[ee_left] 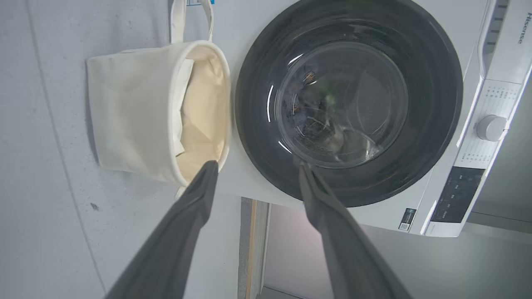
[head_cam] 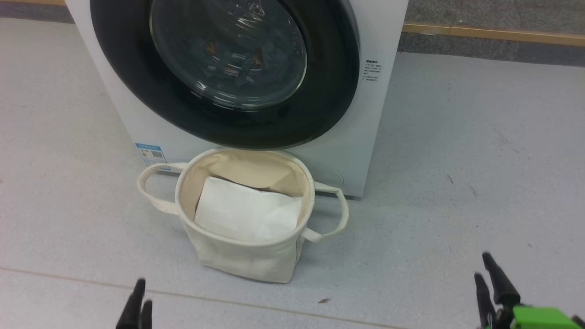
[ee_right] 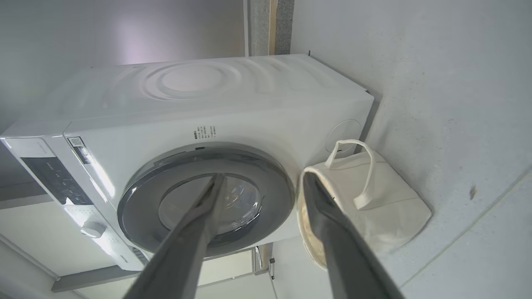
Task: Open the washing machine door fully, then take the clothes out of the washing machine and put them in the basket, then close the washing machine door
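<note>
**Left gripper** point(ee_left: 257, 165) and **right gripper** point(ee_right: 262, 175): both are hanging low in front of the robot with their long dark fingers parted and nothing between them. Each is standing well apart from every object.

**Basket:** beyond the grippers, the round cream canvas basket point(head_cam: 237, 260) with two looped handles is sitting on the pale grey speckled floor point(head_cam: 457, 160). It is resting just in front of the large white front-loading washing machine point(head_cam: 370, 119), below its door. A white folded sheet point(head_cam: 247, 214) is lying inside it, and no garment.

**Door:** the big round washing machine door point(head_cam: 315, 109), with a glossy black rim and a bulging clear glass bowl, is sitting flush against the cabinet, closed.

**Load:** behind the glass, a bluish fabric with orange-brown spots, probably the clothes point(head_cam: 253, 61), is resting in the drum, though reflections are blurring it.

**Step in hand, as judged:** the first one, opening the door, not yet begun.

**Next move:** this is calling for one gripper to be reaching up to the door's edge, catching it and swinging it wide without knocking the basket. Which side is carrying the catch cannot be told from here.
</note>
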Motion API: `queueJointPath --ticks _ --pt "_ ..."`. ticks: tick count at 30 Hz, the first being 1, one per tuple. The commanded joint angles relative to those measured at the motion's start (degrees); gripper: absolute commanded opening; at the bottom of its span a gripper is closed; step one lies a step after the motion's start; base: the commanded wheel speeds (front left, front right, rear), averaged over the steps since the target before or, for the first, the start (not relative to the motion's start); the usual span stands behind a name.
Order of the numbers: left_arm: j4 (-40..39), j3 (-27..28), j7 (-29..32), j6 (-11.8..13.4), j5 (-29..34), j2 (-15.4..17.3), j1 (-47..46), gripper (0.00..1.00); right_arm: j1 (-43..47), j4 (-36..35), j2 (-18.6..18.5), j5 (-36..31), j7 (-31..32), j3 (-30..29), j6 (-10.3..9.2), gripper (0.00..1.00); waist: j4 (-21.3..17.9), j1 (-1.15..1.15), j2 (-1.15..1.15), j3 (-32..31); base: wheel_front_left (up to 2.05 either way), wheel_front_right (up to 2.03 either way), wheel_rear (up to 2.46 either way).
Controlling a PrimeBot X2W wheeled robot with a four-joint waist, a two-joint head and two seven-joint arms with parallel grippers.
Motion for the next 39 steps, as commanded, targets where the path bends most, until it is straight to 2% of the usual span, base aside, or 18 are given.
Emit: queueJointPath --ticks 1,6,11,23,29,39 --pt "-1.3 0.2 -0.4 0.1 0.2 0.1 -1.0 1.0 -1.1 -1.2 -0.1 0.2 -0.4 0.4 0.01 1.0 0.1 0.01 0.0 0.0 0.0 0.0 0.0" --pt "-1.7 0.4 -1.1 0.1 0.6 0.1 -1.3 1.0 -1.5 -1.4 -0.1 0.4 -1.1 1.0 0.01 1.0 0.2 0.13 0.0 -0.1 0.0 0.0 0.0" --pt "-2.2 0.6 -1.9 0.3 1.0 0.1 -1.5 1.0 -2.0 -1.6 -0.1 0.7 -1.9 1.7 0.01 1.0 0.3 0.01 0.0 -0.1 0.0 0.0 0.0" --pt "-3.7 1.3 -3.9 0.8 2.9 0.2 -2.1 1.0 -3.2 -2.5 -0.2 -0.6 -4.0 2.9 0.01 1.0 0.6 0.0 0.0 -0.1 0.0 0.0 0.0" --pt "-4.8 1.0 -5.0 1.1 6.2 0.8 -2.5 1.0 -3.9 -3.3 -0.2 -3.9 -5.0 3.2 0.01 1.0 0.8 0.0 0.0 -0.2 0.0 0.0 0.0" --pt "-6.8 -0.2 -6.6 2.1 13.2 2.6 -3.5 1.0 -4.9 -5.5 -0.3 -13.7 -6.6 4.1 0.01 1.0 1.2 0.0 0.0 -0.5 0.0 0.0 0.0"
